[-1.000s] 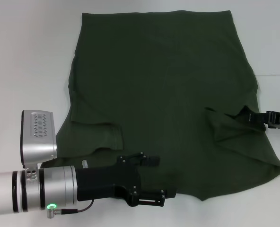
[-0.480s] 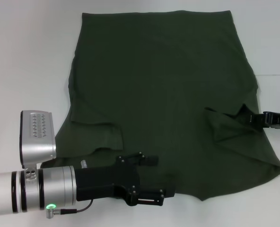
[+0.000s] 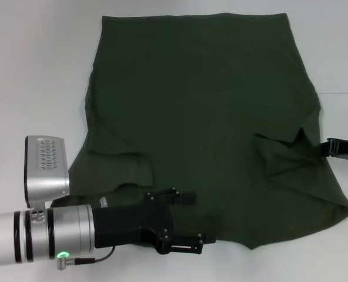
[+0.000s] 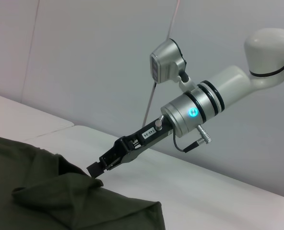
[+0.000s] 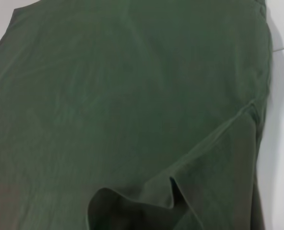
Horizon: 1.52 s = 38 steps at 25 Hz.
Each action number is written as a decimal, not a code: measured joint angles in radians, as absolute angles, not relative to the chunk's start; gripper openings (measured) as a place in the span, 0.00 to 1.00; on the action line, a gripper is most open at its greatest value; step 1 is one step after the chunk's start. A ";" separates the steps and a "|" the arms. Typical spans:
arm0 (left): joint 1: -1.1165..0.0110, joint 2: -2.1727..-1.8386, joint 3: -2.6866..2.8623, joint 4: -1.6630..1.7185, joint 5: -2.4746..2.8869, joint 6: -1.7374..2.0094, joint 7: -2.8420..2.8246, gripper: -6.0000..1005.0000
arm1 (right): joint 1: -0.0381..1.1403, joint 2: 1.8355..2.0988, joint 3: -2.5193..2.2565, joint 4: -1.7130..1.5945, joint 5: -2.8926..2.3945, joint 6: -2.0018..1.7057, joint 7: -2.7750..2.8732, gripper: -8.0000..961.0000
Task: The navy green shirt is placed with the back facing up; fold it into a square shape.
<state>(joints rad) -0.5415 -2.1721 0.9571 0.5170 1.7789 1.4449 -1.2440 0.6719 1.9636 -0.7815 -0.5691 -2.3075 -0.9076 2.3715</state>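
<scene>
the large dark olive-green knit shirt [image 3: 203, 117] lies flat on the white table [image 3: 33, 70] with both sleeves folded inward, the right gripper [image 4: 96, 170] at its side edge, seemingly nearly pressed together, and the left gripper [image 3: 188, 244] low over the near edge, finger state unclear.

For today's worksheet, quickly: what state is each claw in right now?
Left claw: open, over the shirt's near edge.
Right claw: cannot be told; it is at the shirt's right sleeve.
</scene>
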 joint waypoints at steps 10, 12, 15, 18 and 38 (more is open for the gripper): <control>-0.542 -2.172 0.957 0.517 1.778 1.445 -1.244 0.94 | 0.665 1.964 -0.778 -0.576 -2.308 -0.892 2.371 0.02; -0.541 -2.172 0.957 0.517 1.778 1.445 -1.244 0.94 | 0.660 1.964 -0.776 -0.588 -2.305 -0.893 2.371 0.01; -0.540 -2.172 0.957 0.517 1.778 1.445 -1.244 0.94 | 0.657 1.960 -0.774 -0.598 -2.304 -0.899 2.371 0.01; -0.539 -2.172 0.957 0.515 1.778 1.445 -1.244 0.94 | 0.657 1.957 -0.773 -0.605 -2.304 -0.904 2.364 0.04; -0.540 -2.172 0.951 0.514 1.778 1.444 -1.244 0.94 | 0.670 1.991 -0.837 -0.593 -2.313 -0.815 2.321 0.31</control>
